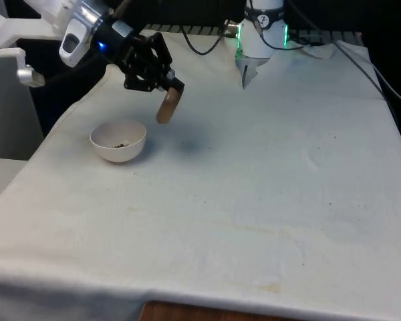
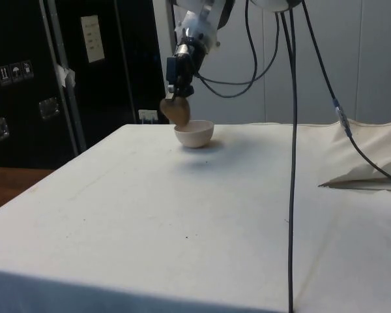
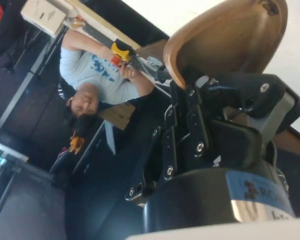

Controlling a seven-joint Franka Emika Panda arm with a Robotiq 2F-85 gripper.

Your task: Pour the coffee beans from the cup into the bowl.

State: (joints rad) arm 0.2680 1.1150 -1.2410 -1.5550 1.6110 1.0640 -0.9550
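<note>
White cloth [image 1: 254, 174]; hand [image 1: 168, 90] gripping tipped cup [image 1: 168, 105]

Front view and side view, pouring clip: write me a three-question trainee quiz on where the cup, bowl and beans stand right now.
1. True or false: the brown cup stands upright on the cloth.
2. What does the gripper hold? A) a spoon B) the brown cup C) the white bowl
3. Fill in: a few dark coffee beans lie inside the white ____.

Key
1. False: it hangs tipped in the air beside the bowl, on the front view's right of it.
2. B: the fingers are clamped on the cup's rim, as the wrist view shows.
3. bowl
</note>
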